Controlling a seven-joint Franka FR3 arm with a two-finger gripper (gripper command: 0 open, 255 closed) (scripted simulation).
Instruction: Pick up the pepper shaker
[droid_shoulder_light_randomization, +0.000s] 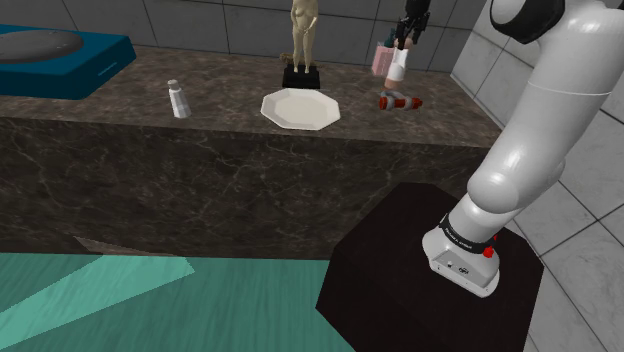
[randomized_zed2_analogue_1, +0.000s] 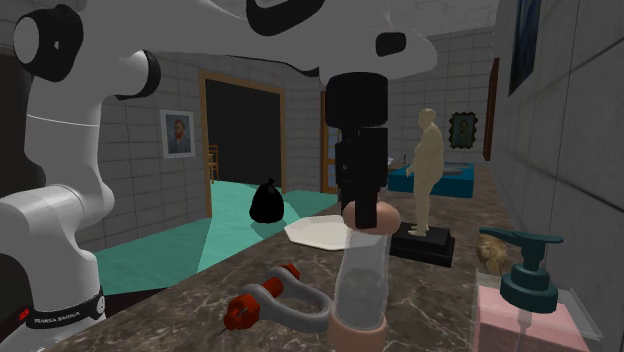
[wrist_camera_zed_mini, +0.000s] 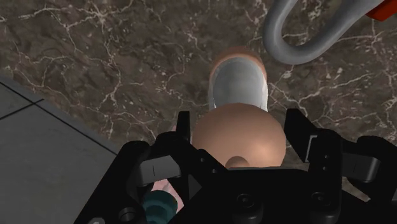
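Wrist view | gripper (wrist_camera_zed_mini: 239, 122) fingers narrowed onto the pepper shaker (wrist_camera_zed_mini: 236, 86), one on each side of its tan domed cap, clasping it | shaker leans slightly over the dark marble counter (wrist_camera_zed_mini: 95, 57), just beside a grey-and-red shackle (wrist_camera_zed_mini: 272, 32) | pink soap dispenser (randomized_zed2_analogue_1: 520, 320) near

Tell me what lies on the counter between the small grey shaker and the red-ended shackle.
A white plate, seen in the shoulder view.
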